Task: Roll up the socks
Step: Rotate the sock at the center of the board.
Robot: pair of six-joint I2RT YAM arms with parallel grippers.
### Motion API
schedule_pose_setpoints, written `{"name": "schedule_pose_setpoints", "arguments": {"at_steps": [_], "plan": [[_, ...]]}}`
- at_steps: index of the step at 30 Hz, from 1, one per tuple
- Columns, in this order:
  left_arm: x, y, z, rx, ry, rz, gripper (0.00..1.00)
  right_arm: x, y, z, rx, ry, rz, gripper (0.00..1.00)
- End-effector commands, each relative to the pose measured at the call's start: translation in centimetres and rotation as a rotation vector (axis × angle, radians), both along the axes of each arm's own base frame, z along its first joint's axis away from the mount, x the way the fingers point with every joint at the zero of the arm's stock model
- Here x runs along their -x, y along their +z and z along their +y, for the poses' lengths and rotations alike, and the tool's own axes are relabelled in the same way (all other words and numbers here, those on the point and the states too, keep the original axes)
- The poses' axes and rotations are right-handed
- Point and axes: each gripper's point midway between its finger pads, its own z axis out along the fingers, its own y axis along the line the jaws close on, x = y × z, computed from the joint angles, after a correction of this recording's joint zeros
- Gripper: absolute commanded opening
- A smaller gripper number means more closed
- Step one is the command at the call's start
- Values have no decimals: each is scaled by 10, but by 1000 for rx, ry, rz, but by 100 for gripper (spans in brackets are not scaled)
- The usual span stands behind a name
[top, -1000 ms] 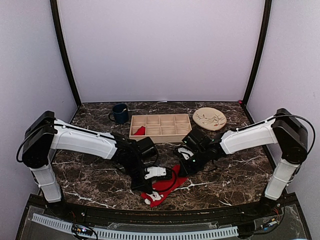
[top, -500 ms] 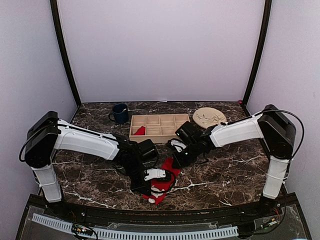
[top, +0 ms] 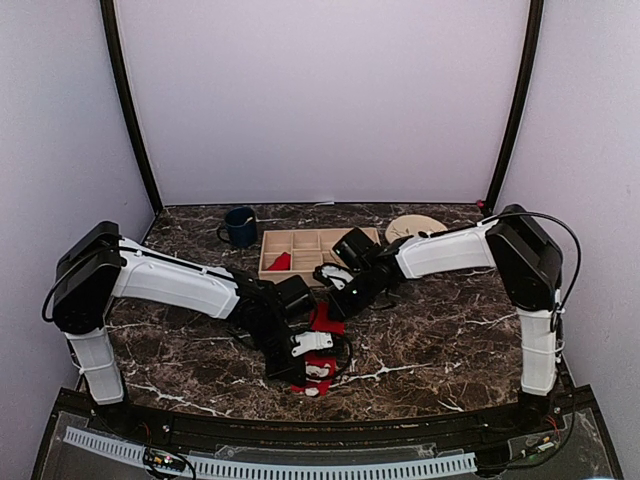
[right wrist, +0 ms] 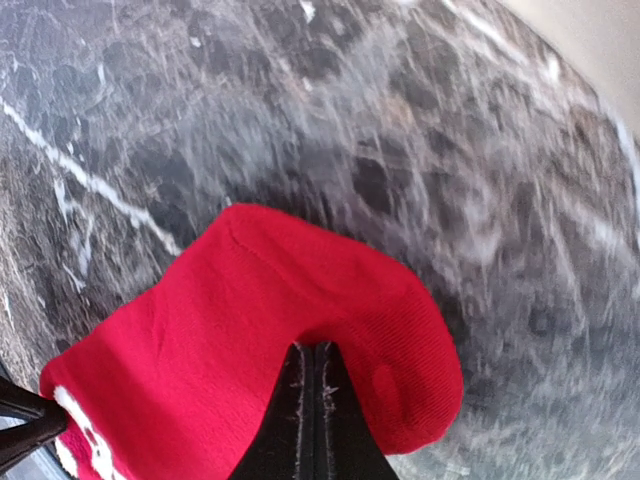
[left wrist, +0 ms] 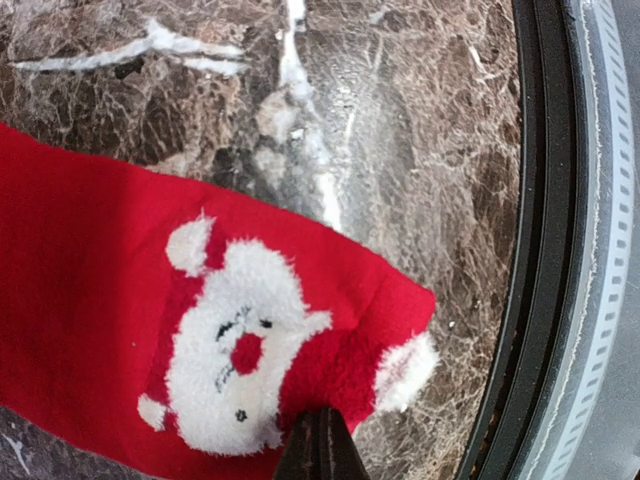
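Over the last second my right gripper [right wrist: 312,392], clamped on the plain end of the red sock [left wrist: 110,290], has carried it leftward toward the wooden tray [top: 300,234], while my left gripper [left wrist: 318,448] stays clamped on the Santa-print end, so I judge rolling has not begun.

The wooden tray [top: 305,250] and blue mug [top: 240,227] block the back of the table [top: 450,340]; both arms crowd its middle above the red sock [top: 322,318]; the right front lies open; the plate [top: 410,225] seems partly hidden behind the right arm.
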Motion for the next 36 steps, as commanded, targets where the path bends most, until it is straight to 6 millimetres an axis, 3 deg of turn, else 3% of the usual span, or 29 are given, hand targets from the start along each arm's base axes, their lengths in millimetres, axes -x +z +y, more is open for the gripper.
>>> {"name": "schedule_pose_setpoints", "arguments": {"at_steps": [1,7,15,19,24,27,36], "plan": [[-11,-9,1,-19,57,-7,0,-6,-14,-2,42,45,4,0],[-20,-14,-2,-30,133,-3,0,-17,-14,8,38,71,-14,0],[-19,-19,6,-65,174,2,0,-34,-13,3,45,58,-25,0],[-28,-14,6,-64,199,-48,0,-32,-3,4,23,77,-34,0],[-42,0,-1,-18,235,-114,0,-27,28,8,-56,108,-77,22],[-48,11,-5,14,255,-137,2,-25,41,11,-91,125,-95,31],[-56,48,-15,116,296,-159,16,-12,67,18,-170,179,-126,36]]}}
